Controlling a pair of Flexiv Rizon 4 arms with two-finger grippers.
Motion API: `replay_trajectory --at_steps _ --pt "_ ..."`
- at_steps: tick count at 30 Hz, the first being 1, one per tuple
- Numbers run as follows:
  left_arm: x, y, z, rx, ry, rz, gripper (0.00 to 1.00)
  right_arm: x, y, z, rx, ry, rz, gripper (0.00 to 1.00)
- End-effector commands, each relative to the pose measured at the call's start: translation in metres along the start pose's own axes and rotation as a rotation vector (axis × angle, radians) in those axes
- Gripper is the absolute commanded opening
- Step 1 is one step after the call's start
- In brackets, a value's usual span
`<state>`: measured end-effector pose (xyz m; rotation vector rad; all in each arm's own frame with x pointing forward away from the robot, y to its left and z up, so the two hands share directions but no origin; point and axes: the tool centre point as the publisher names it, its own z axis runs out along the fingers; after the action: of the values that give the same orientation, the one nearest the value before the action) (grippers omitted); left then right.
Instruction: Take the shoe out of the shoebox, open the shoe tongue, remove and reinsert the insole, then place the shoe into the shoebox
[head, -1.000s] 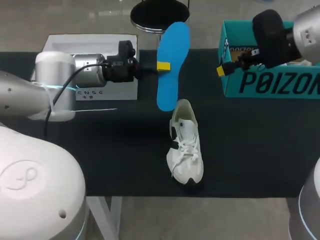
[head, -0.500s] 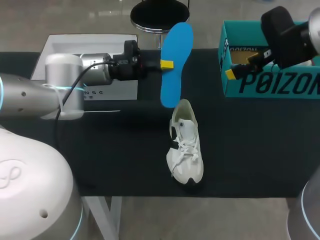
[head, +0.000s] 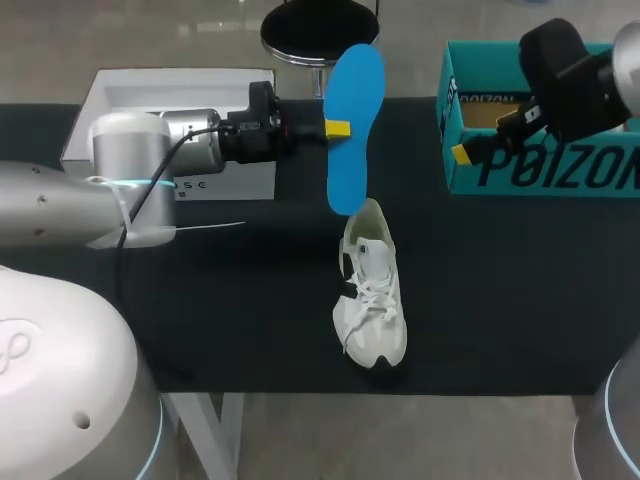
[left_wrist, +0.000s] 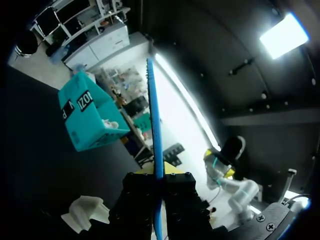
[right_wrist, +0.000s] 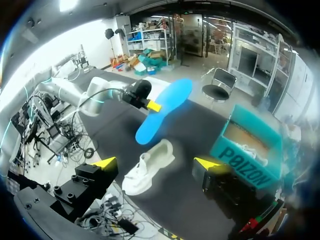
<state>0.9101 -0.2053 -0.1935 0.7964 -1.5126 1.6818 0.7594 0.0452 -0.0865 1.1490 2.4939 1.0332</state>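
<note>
Insole is hanging pinched in the left hand above the shoe, needing its lower tip steered into the opening.

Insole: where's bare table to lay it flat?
Bare mat right of the shoe, before the shoebox; also left of the shoe, before the white box, partly under the left arm. Crowded where the insole hangs by the heel.

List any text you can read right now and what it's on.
"POIZON": large dark letters, teal shoebox side.
"S E": white box front, rest hidden.
Small print on the shoebox's upper edge: too small to read.
</note>
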Motion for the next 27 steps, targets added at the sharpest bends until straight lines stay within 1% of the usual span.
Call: replay_trajectory --at_steps 1,15,16,17,18,19,22,23,24,25,27 --pt "0.003 0.001 0.0 0.001 -0.013 0.0 0.0 -0.001 0.002 0.003 0.004 0.0 0.001 1.0" --pt "0.003 0.001 0.0 0.001 -0.013 0.0 0.0 -0.001 0.002 0.003 0.004 0.0 0.001 1.0" --pt "0.003 0.002 0.0 0.003 0.0 0.111 0.0 -0.001 0.002 0.003 0.004 0.0 0.001 1.0" --pt "0.002 0.003 0.0 -0.013 0.027 0.232 0.0 -0.001 0.002 0.003 0.004 0.0 0.001 1.0" --pt "0.001 0.005 -0.001 -0.011 0.082 0.365 0.0 -0.001 0.002 0.003 0.004 0.0 0.001 1.0" --pt "0.001 0.007 -0.003 -0.029 0.102 0.485 0.0 -0.001 0.002 0.003 0.004 0.0 0.001 1.0" --pt "0.001 0.014 -0.009 -0.035 0.17 0.928 0.0 -0.001 0.002 0.003 0.004 0.0 0.001 1.0" --pt "0.002 0.017 -0.012 -0.059 0.212 1.013 0.0 -0.001 0.002 0.003 0.004 0.0 0.001 1.0" --pt "0.002 0.019 -0.014 -0.061 0.208 1.098 0.0 -0.001 0.002 0.003 0.004 0.0 0.001 1.0" --pt "0.003 0.02 -0.016 -0.044 0.226 1.182 0.0 -0.001 0.002 0.003 0.004 0.0 0.001 1.0" --pt "0.004 0.021 -0.019 -0.057 0.246 1.327 0.0 -0.001 0.002 0.003 0.004 0.0 0.001 1.0"
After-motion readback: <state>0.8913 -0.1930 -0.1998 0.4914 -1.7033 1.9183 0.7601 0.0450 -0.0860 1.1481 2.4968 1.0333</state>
